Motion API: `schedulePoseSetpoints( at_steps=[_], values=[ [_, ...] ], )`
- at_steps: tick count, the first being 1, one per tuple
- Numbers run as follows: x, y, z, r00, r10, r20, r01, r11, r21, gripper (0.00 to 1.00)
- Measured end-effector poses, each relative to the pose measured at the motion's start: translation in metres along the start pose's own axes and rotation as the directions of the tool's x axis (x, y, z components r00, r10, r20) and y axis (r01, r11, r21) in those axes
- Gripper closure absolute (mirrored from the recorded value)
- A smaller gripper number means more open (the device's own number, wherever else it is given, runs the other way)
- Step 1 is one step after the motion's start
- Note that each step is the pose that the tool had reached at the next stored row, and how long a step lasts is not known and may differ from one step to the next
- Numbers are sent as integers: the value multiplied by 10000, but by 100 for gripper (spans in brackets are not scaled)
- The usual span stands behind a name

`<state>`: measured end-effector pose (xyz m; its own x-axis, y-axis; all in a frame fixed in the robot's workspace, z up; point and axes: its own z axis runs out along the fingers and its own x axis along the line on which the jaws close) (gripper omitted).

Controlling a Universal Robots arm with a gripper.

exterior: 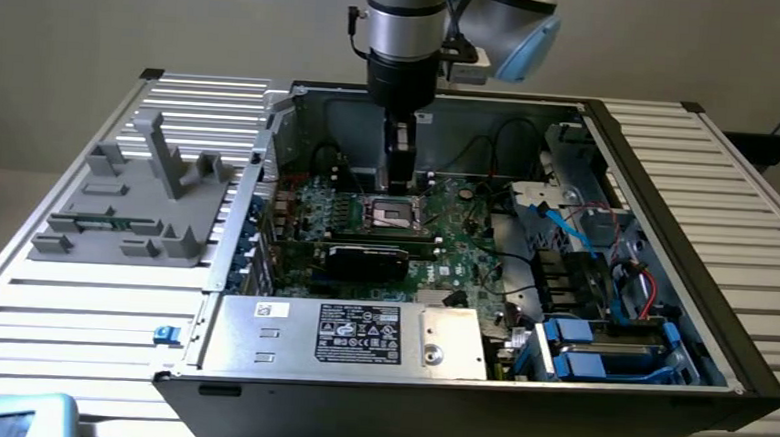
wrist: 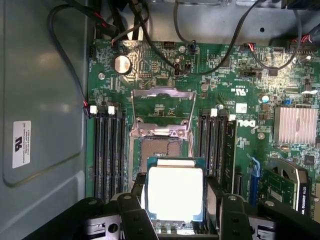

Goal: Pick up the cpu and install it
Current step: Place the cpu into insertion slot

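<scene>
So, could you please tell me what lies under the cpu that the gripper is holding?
Under the cpu, held in the gripper, sits the open socket on the green motherboard, its metal frame lifted. Part of the socket shows; the rest is covered by the chip.

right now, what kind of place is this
Probably a robotics lab bench for PC assembly: an open computer case with a green motherboard sits on a slatted metal table, a grey tray beside it, and the arm's hand holds the cpu above the socket.
</scene>
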<state>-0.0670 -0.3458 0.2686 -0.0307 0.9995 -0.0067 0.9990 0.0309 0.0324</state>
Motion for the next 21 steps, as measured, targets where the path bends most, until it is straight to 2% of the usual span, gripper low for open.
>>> schedulePoseSetpoints(
  at_steps=[13, 15, 21],
  values=[
    [47, -2, 235, 10000, -11, 0, 11, 10000, 11, 44],
    [46, -2, 245, 10000, -12, 1, 12, 10000, 44, 44],
    [47, -2, 272, 10000, -10, -3, 10, 10000, 42, 44]
  ],
)
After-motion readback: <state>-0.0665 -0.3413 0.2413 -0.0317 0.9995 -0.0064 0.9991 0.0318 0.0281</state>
